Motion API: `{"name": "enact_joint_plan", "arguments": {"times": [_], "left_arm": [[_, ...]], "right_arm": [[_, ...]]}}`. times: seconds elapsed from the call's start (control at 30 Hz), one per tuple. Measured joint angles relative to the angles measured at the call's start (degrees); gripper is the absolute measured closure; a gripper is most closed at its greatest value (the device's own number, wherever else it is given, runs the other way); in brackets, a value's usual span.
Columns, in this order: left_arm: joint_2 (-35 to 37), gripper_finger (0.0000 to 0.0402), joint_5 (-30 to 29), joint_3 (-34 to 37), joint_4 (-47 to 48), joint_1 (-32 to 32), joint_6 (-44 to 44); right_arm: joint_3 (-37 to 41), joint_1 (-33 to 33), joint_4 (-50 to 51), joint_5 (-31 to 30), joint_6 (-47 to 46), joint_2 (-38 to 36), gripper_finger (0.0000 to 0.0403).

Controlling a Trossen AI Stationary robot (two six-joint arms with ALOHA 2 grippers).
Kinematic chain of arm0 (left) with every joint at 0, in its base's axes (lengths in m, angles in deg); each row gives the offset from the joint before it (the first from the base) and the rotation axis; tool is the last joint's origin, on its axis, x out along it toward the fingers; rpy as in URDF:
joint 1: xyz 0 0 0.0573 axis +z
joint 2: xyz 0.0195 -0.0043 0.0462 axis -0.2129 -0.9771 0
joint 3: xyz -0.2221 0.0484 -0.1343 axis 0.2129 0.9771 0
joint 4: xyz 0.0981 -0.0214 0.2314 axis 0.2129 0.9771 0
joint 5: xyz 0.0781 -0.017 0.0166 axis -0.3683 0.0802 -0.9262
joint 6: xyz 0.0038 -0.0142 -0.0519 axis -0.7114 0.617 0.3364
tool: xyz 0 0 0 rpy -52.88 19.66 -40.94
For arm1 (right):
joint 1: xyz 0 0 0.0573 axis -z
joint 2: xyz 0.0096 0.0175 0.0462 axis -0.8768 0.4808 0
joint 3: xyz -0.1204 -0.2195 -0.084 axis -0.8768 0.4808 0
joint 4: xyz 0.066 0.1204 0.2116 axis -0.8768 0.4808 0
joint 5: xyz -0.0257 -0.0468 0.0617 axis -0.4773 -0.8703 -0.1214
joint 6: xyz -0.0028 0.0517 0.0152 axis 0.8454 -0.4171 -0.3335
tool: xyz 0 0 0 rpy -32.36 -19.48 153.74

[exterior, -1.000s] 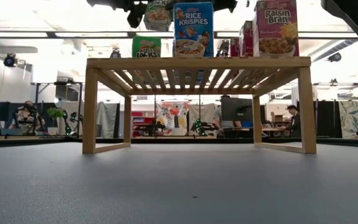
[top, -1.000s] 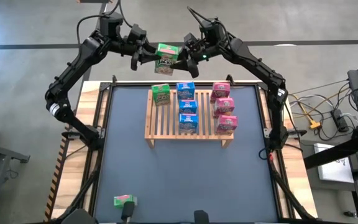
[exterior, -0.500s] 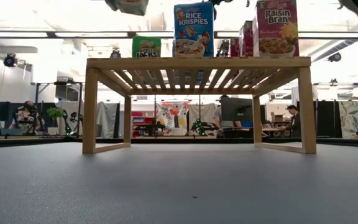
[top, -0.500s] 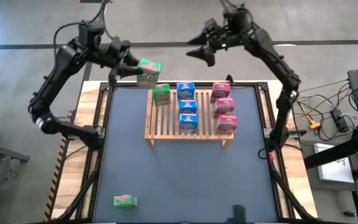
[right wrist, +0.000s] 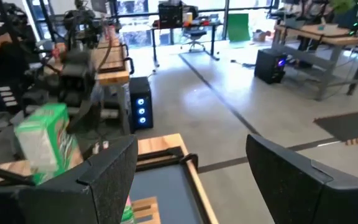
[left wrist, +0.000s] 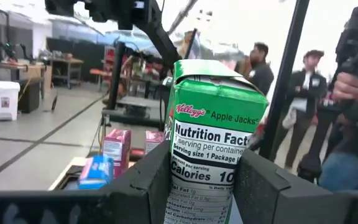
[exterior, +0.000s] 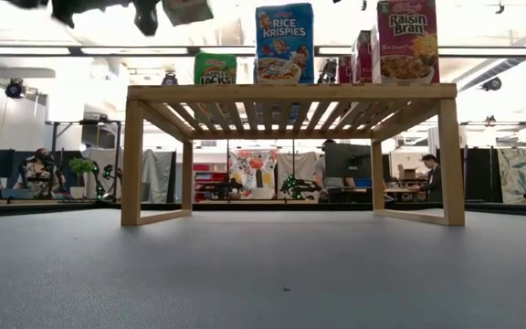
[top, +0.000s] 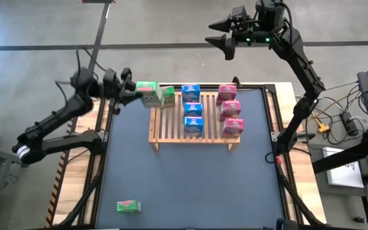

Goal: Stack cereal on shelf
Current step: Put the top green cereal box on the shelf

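High view: the left gripper (top: 131,93) pinches a green Apple Jacks box (top: 147,93) in the air, over the far left corner of the slatted wooden shelf (top: 193,138). Just beyond the held box a second green box (top: 167,96) stands on the shelf, with three blue Rice Krispies boxes (top: 192,110) and three pink Raisin Bran boxes (top: 229,110) in rows farther off toward the right arm. A third green box (top: 127,206) lies on the bench (top: 190,185), well apart from both grippers. The right gripper (top: 220,34) hangs raised beyond the shelf, fingers spread, holding nothing.

Low view: the held box (exterior: 186,10) hangs above the shelf's (exterior: 290,92) left end.

Left wrist view: both fingers (left wrist: 151,183) press the Apple Jacks box (left wrist: 211,140), upright.

Right wrist view: the spread fingers (right wrist: 110,171) frame only floor and table edge, the held box (right wrist: 47,140) off to the left.
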Motion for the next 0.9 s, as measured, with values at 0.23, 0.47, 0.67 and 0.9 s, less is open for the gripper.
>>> {"name": "enact_joint_plan", "arguments": {"times": [0.23,0.47,0.67,0.9], "left_arm": [[2.5,0.0271,-6.6,13.4,-13.4,-5.7,4.7],[1.8,0.0271,-7.9,17.7,-12.8,-7.4,-0.1],[-0.7,0.0271,-10.0,20.0,-12.7,-7.7,-4.5],[-4.3,0.0271,-10.1,20.0,-13.2,-8.1,-7.4]], "right_arm": [[0.0,0.0,-0.6,-1.3,-1.0,0.1,0.0122],[0.0,0.0,-2.2,-1.5,-2.4,0.2,0.0122],[0.0,0.0,-2.4,-1.9,-2.6,0.2,0.0124],[-0.1,0.0,-2.6,-2.9,-3.5,0.2,0.0125]]}}
